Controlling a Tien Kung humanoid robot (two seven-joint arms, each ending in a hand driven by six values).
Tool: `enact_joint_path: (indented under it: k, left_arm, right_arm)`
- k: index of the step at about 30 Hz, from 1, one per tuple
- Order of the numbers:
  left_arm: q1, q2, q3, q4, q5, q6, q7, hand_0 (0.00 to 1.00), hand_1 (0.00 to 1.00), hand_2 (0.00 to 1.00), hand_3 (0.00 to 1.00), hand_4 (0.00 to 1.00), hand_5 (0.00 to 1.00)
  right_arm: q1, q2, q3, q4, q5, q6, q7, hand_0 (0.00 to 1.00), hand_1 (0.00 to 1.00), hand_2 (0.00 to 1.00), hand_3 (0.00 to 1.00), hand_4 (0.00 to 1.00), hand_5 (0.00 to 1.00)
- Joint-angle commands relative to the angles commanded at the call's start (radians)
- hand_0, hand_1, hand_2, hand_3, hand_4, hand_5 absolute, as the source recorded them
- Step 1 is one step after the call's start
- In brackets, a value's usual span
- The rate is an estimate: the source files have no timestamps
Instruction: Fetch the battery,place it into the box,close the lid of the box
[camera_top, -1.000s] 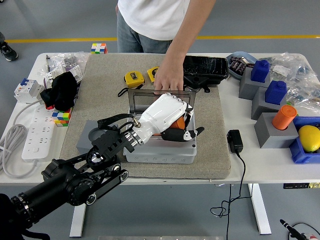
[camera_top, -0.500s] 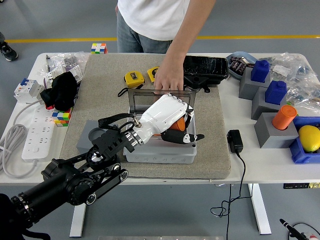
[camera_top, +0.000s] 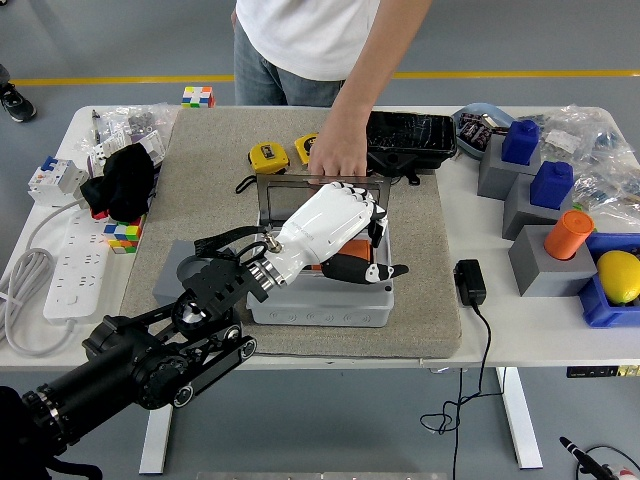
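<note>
A grey plastic box (camera_top: 320, 308) sits on the tan mat, near its front edge. Its lid (camera_top: 272, 198) stands upright at the back. A person's hand (camera_top: 338, 158) rests on the lid's top edge from the far side. My left hand (camera_top: 375, 245), white with black fingertips, hovers over the open box. Its fingers are loosely spread, with the thumb pointing right, and I see nothing gripped in them. The hand partly hides the box's inside, but the orange battery shows under the palm. My right arm just shows at the bottom right corner.
Two yellow tape measures (camera_top: 266, 156) and a black tray (camera_top: 410, 135) lie behind the box. A black charger (camera_top: 470, 282) with its cable is to the right. Grey and blue blocks, an orange cylinder (camera_top: 568, 235) and a lemon (camera_top: 620, 275) stand far right. A power strip (camera_top: 75, 270) is at the left.
My left hand has opened over the box. The orange piece seen under its palm earlier still shows. The person's hand has stayed on the lid.
</note>
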Motion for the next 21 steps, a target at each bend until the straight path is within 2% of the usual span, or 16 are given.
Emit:
enact_joint_path:
  k: [5, 6, 11, 12, 17, 18, 21]
  left_arm:
    - [0.001, 0.0, -0.003, -0.004, 0.003, 0.004, 0.002, 0.627, 0.686, 0.495, 0.349, 0.911, 0.734]
    - [0.001, 0.001, -0.005, -0.006, 0.003, 0.003, 0.001, 0.725, 0.835, 0.715, 0.571, 0.916, 0.747]
    - [0.012, 0.014, -0.03, -0.057, 0.02, -0.01, -0.002, 0.725, 0.835, 0.715, 0.571, 0.916, 0.747]
    - [0.015, 0.017, -0.034, -0.068, 0.022, -0.013, -0.004, 0.959, 0.967, 0.888, 0.822, 0.998, 0.862]
    - [0.031, 0.042, -0.048, -0.156, 0.021, -0.022, -0.01, 0.959, 0.967, 0.888, 0.822, 0.998, 0.862]
    - [0.033, 0.049, -0.049, -0.182, 0.02, -0.023, -0.009, 0.991, 0.998, 0.941, 0.875, 0.998, 0.981]
    - [0.038, 0.056, -0.061, -0.231, 0.018, -0.028, -0.006, 0.991, 0.998, 0.941, 0.875, 0.998, 0.981]
  right_arm:
    - [0.001, -0.001, -0.003, 0.0, 0.004, 0.0, 0.001, 0.846, 0.78, 0.762, 0.815, 0.998, 0.998]
    - [0.001, -0.001, -0.004, 0.0, 0.005, -0.001, 0.0, 0.846, 0.78, 0.762, 0.815, 0.998, 0.998]
    - [0.0, -0.001, -0.003, 0.0, 0.004, -0.001, 0.0, 0.846, 0.78, 0.762, 0.815, 0.998, 0.998]
    - [-0.001, 0.0, -0.004, 0.0, 0.004, -0.001, 0.0, 0.845, 0.78, 0.762, 0.815, 0.998, 0.998]
    - [-0.003, -0.001, 0.0, 0.0, 0.0, -0.001, -0.001, 0.845, 0.78, 0.762, 0.815, 0.998, 0.998]
    - [-0.003, -0.001, 0.001, 0.0, -0.001, -0.001, -0.001, 0.846, 0.78, 0.762, 0.815, 0.998, 0.998]
    - [-0.003, 0.0, -0.005, 0.0, 0.005, -0.002, -0.001, 0.846, 0.78, 0.762, 0.815, 0.998, 0.998]
